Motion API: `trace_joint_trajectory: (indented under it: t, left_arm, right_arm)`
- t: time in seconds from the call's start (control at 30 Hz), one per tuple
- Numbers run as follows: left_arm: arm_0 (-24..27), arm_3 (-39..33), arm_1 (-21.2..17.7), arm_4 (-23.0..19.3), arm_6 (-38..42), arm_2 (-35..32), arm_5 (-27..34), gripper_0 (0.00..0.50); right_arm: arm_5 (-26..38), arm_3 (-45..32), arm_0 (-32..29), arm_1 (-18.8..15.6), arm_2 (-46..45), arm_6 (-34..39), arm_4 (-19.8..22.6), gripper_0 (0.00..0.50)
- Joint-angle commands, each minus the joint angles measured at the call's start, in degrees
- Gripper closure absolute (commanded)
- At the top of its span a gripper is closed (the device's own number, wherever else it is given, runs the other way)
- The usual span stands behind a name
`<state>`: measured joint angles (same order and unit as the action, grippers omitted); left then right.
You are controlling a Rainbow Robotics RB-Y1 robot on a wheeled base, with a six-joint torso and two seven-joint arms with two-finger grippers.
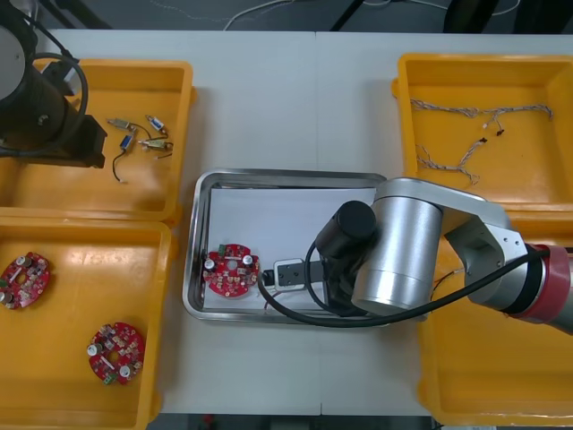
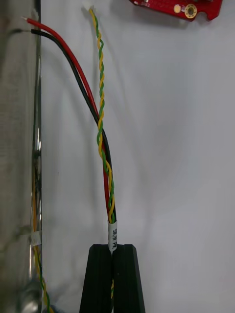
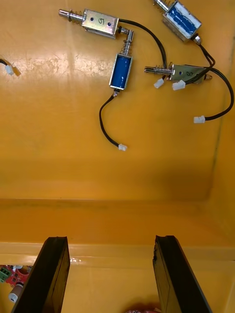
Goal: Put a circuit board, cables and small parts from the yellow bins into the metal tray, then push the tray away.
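Right gripper (image 2: 112, 250): is reaching down into the tray (image 1: 286, 176), its black fingers pressing together on a cable bundle (image 2: 101, 128) and pinching it at a white label.
Cable bundle: a twisted yellow-and-green pair with one red and one black wire is stretching out from the fingers over the tray's white floor. The red and black ends are bending off towards the shiny side wall.
Circuit board (image 1: 231, 270): is lying flat inside the tray, near the twisted pair's far tip but apart from it.
Tray: is sitting on the table (image 1: 286, 81) between the bins.
Left gripper (image 3: 111, 244): is hovering over the far left bin (image 1: 179, 85), fingers spread wide and gripping nothing.
Small metal parts (image 3: 122, 71): are lying on that bin's floor beyond the fingers, black leads trailing.
Other bins: the near left bin (image 1: 81, 313) is holding two more boards (image 1: 115, 352); the far right bin (image 1: 537, 179) is holding twisted cables (image 1: 479, 112).
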<state>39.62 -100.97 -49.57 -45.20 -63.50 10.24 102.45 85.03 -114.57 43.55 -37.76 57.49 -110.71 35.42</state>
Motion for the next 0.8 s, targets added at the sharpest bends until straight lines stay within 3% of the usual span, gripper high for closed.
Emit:
trace_joint_trajectory:
  t: [0.03, 0.07, 0.1, 0.17, 0.27, 0.53, 0.8]
  left_arm:
    - [2.0, 1.9, -0.8, 0.7, -1.6, -1.7, -1.5, 0.000]
    - [2.0, 2.7, -0.8, 0.8, -1.9, -1.7, -1.8, 0.000]
    - [2.0, 3.0, -0.6, 0.8, -2.0, -1.7, -2.1, 0.000]
    - [2.0, 3.7, 0.0, 1.5, -2.2, -1.7, -3.0, 0.000]
    - [1.7, 3.9, 1.1, 4.2, -2.5, -1.7, -3.8, 0.000]
    - [0.8, 3.6, 1.8, 6.9, -2.4, -2.2, -10.1, 0.000]
    - [0.5, 3.4, 1.8, 7.1, -2.7, -6.7, -9.9, 0.000]
  right_arm:
    - [-0.3, -0.3, 1.8, 1.3, 1.0, -2.0, -0.4, 0.463]
    - [-0.2, -0.3, 1.8, 1.4, 1.0, -2.0, -0.4, 0.386]
    - [-0.2, -0.3, 1.8, 1.4, 1.0, -2.0, -0.4, 0.341]
    - [-0.2, -0.4, 1.9, 1.3, 1.0, -2.0, -0.4, 0.147]
    - [0.0, -0.7, 1.9, 1.3, 0.6, -1.7, -0.4, 0.000]
    - [6.5, -4.8, 1.9, 1.2, -4.6, -1.7, 0.3, 0.000]
    - [14.2, -8.6, 1.8, 1.4, -12.5, -1.0, 5.3, 0.000]
